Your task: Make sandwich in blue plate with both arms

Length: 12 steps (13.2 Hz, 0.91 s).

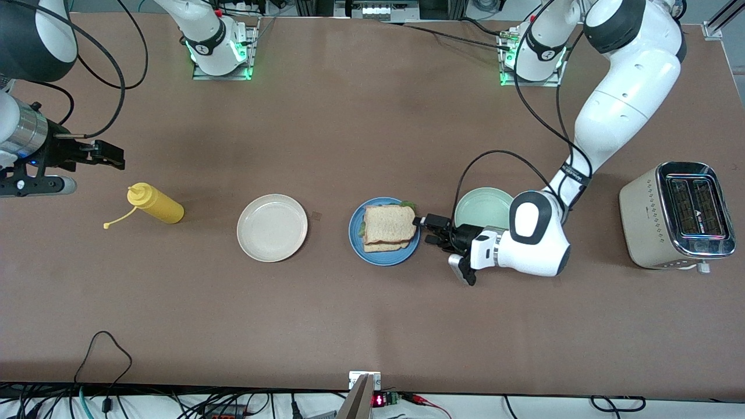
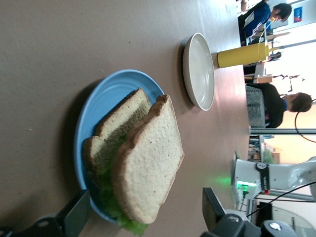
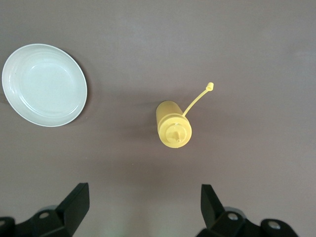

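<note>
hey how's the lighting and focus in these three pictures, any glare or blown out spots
Front view: even, soft light; glare only on the toaster chrome, green glow at the arm bases. Left wrist view: sandwich on the blue plate is sharp; the bright room past the table edge is blown out. Right wrist view: flat light, faint shadow by the mustard bottle.

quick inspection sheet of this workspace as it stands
surface: brown table, no spills seen
job's things: sandwich stacked on blue plate, lettuce showing at the edges
clutter: white plate, mint plate, yellow squeeze bottle with cap off, toaster
grippers: left gripper open beside the sandwich; right gripper open, up above the bottle, waiting
cables: black cables loop over the table by the left arm; more along the table edge
surroundings: people seated past the table in the left wrist view
</note>
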Each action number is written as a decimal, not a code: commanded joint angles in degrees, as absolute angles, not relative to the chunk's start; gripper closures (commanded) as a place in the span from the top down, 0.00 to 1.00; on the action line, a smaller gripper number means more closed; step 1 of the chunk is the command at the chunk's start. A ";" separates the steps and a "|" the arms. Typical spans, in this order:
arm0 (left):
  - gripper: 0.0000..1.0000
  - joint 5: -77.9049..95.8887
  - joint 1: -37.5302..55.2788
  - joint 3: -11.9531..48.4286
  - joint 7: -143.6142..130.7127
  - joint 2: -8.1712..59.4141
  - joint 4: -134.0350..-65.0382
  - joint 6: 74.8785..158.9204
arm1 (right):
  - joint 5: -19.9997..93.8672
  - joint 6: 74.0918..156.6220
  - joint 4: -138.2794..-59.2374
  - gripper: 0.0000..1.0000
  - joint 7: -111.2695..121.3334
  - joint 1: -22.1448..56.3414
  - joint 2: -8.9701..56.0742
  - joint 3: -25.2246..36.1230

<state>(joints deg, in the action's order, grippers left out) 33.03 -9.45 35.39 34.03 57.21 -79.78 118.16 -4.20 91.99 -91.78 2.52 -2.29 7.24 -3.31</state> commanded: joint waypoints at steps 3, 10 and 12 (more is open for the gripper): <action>1.00 20.69 -11.85 34.10 30.33 48.53 -79.72 109.45 | -4.31 92.20 -93.25 1.00 1.49 -0.88 5.19 -1.67; 1.00 -0.60 -12.22 34.19 17.41 35.53 -74.53 87.67 | -0.01 92.81 -93.16 1.00 1.49 -1.49 5.54 -1.50; 1.00 -7.00 -12.39 33.75 17.40 30.27 -74.88 84.21 | 0.97 92.73 -93.16 1.00 1.49 -2.02 5.54 -1.49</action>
